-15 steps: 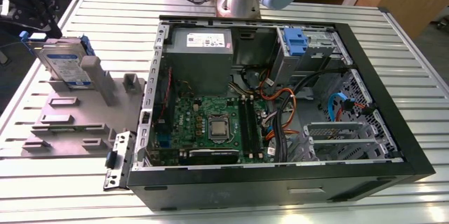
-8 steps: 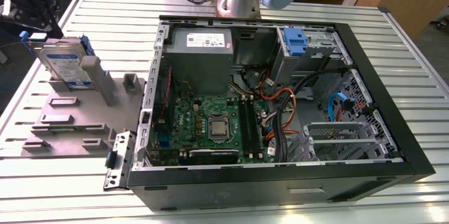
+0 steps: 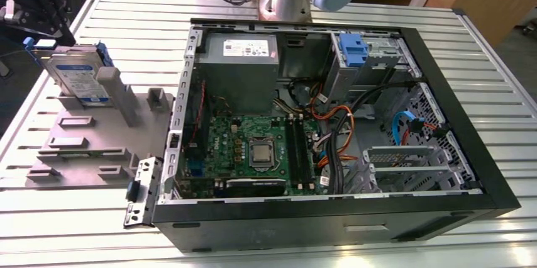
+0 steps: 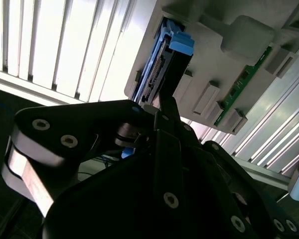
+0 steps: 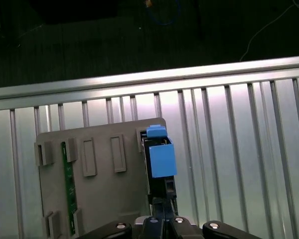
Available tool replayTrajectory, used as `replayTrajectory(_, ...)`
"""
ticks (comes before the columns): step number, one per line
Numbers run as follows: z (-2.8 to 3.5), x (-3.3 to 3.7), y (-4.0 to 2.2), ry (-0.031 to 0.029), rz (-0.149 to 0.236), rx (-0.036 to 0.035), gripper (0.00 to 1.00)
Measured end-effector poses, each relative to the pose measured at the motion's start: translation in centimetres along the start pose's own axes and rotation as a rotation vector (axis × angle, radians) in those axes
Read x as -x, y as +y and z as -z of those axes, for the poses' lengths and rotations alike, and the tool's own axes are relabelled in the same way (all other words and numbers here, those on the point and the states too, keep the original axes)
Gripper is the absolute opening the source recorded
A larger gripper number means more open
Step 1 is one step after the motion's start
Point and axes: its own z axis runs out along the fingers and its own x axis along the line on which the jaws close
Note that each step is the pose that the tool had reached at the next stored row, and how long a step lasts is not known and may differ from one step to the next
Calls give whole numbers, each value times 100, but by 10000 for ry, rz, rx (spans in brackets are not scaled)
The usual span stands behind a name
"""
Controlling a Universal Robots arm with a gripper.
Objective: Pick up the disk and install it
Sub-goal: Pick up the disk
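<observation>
1. Exterior view: the disk (image 3: 80,82) stood on edge in a grey fixture (image 3: 92,133) on the slatted counter (image 3: 75,224), left of the open computer case (image 3: 336,208).
2. The gripper (image 3: 52,29) hung at the disk's far upper end; contact could not be confirmed.
3. Both wrist views showed the disk (image 5: 162,159) (image 4: 159,69) edge-on, blue rails visible, with the gripper (image 5: 163,221) (image 4: 162,112) right at its end. I could not tell whether the gripper was open or closed.
4. Inside the case, the drive cage (image 3: 381,54) sat at the far right, with the power supply (image 3: 239,70) to its left.
</observation>
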Motion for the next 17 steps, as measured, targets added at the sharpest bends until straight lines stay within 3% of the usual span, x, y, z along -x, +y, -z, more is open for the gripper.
replayTrajectory(8, 0, 0, 0, 0, 2, 0, 11)
replayTrajectory(12, 0, 0, 0, 0, 3, 0, 35)
replayTrajectory(15, 0, 0, 0, 0, 3, 0, 41)
replayTrajectory(17, 0, 0, 0, 0, 4, 0, 53)
